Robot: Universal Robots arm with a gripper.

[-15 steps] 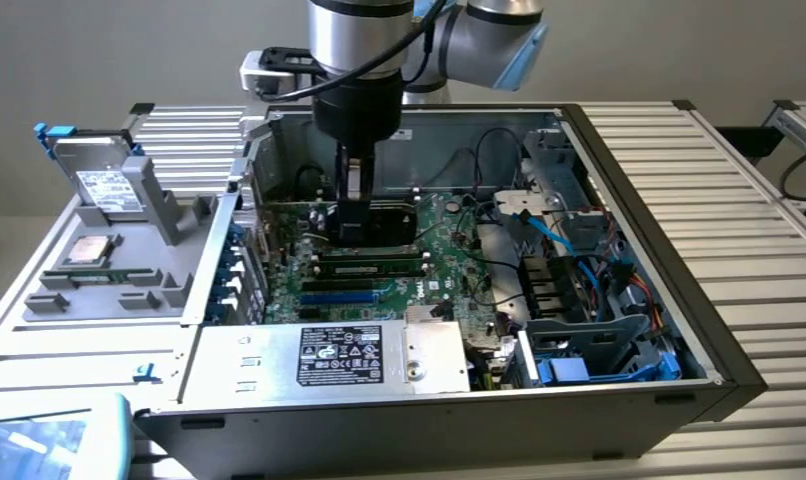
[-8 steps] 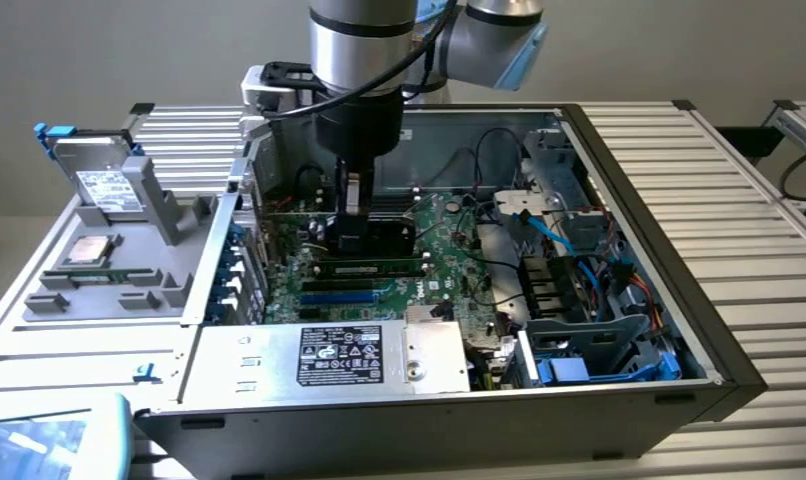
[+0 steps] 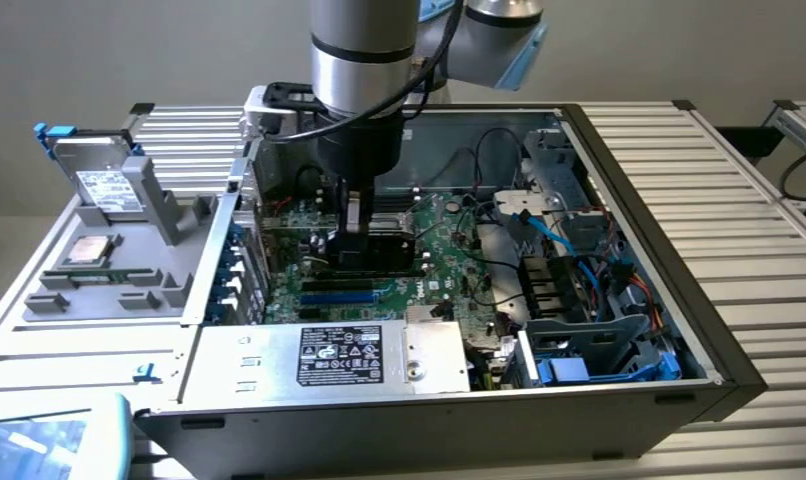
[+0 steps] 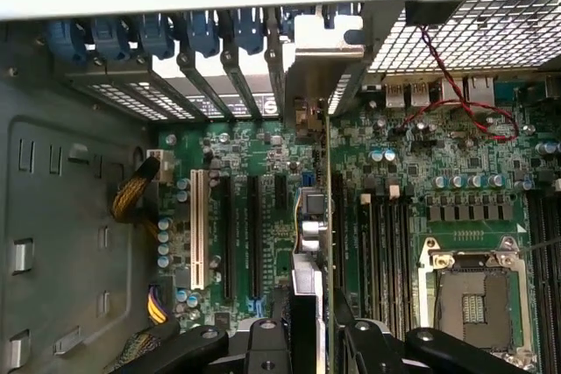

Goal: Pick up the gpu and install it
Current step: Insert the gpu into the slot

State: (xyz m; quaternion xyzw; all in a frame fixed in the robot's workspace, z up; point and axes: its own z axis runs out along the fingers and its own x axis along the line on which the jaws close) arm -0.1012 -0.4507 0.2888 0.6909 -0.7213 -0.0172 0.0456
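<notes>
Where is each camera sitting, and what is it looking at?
Exterior view: high outside the open computer case, looking down into it; the arm and tool show.
Wrist view: on the wrist, looking past the tool and the gripped gpu at the motherboard.
Both see the tool and motherboard.

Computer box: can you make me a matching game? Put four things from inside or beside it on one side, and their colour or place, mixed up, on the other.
Things:
1. gpu
2. long slot
3. thin wire
4. grey tray

Matches:
A. red
B. outside the case, on the exterior view's left
C. gripped in the claw
D. white

Pairs: 1-C, 2-D, 3-A, 4-B.
</notes>
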